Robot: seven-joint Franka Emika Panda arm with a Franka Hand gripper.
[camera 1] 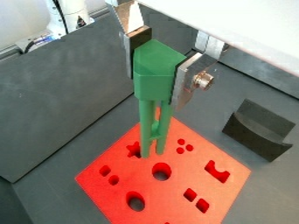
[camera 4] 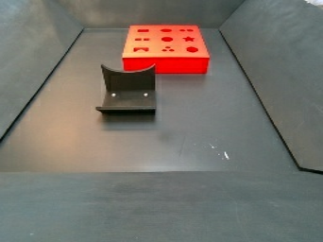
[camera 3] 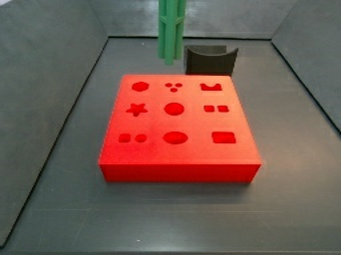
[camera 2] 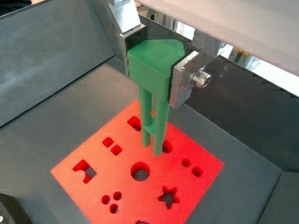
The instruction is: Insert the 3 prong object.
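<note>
My gripper point(camera 1: 156, 68) is shut on the wide head of the bright green 3 prong object point(camera 1: 156, 122), also seen in a wrist view point(camera 2: 151, 122). Silver fingers point(camera 2: 184, 77) clamp its two sides. It hangs upright with the prongs pointing down over the flat red block with shaped holes point(camera 1: 176, 182); the prong tips are well above the block's top. In a side view the green bar point(camera 3: 170, 30) drops from the top edge over the far side of the red block point(camera 3: 180, 149); the gripper itself is out of that frame.
The dark fixture point(camera 3: 209, 60) stands on the floor just behind the red block and shows in a wrist view point(camera 1: 260, 129). In a side view it point(camera 4: 127, 90) stands apart from the red block point(camera 4: 168, 59). Sloping dark walls enclose the grey floor point(camera 4: 190, 142).
</note>
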